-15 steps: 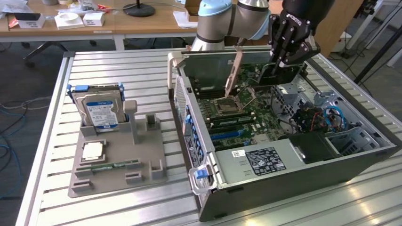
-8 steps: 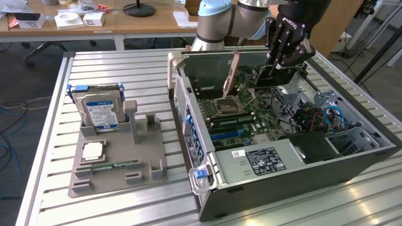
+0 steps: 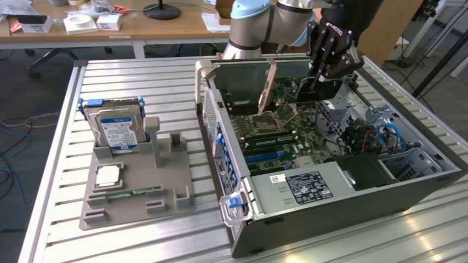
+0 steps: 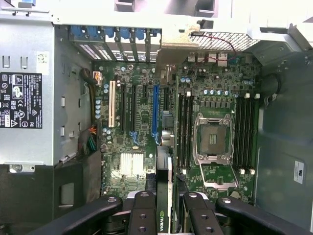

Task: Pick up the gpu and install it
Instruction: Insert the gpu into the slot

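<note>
- Exterior view: the tool hangs over the open computer case on the bench, clenched on the gpu.
- Wrist view: the gpu sits edge-on between the fingers, over the motherboard slots.
- I'd judge it light and stiff but fragile; holding the flat faces along its upper edge, clear of the contact edge, looks safest.
</note>
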Robot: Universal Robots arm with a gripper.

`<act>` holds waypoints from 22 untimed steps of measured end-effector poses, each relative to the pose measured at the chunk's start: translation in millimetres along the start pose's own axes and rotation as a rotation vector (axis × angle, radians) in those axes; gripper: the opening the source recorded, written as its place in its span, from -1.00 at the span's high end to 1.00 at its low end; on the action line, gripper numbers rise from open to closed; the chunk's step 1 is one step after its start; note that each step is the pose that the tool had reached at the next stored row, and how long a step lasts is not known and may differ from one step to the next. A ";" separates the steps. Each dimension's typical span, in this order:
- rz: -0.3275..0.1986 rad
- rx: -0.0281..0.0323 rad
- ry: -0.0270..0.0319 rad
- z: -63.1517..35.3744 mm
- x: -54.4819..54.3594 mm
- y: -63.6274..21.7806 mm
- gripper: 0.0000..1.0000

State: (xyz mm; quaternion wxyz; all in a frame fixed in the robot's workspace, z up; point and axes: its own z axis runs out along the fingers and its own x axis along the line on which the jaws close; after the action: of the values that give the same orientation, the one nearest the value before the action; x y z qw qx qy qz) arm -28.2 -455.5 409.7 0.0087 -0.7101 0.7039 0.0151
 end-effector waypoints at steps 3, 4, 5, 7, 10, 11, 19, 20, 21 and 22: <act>0.000 0.0001 -0.0003 0.8 0.0 0.0 0.48; 0.000 0.0001 -0.0001 1.4 0.0 0.0 0.48; 0.001 0.0000 0.0000 2.1 0.0 0.0 0.48; 0.002 0.0001 -0.0002 4.0 0.1 0.0 0.48; 0.003 0.0001 0.0000 6.4 0.2 0.0 0.48; 0.003 0.0001 0.0000 6.6 0.2 0.0 0.48; 0.003 0.0002 -0.0002 9.1 0.3 0.0 0.48; 0.003 0.0002 -0.0002 10.3 0.3 -0.1 0.48; 0.003 0.0001 -0.0001 11.4 0.3 -0.1 0.48; 0.003 0.0001 0.0001 12.6 0.4 -0.1 0.48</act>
State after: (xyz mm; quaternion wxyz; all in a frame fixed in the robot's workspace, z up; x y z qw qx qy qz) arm -28.2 -455.5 397.1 0.0087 -0.7089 0.7051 0.0151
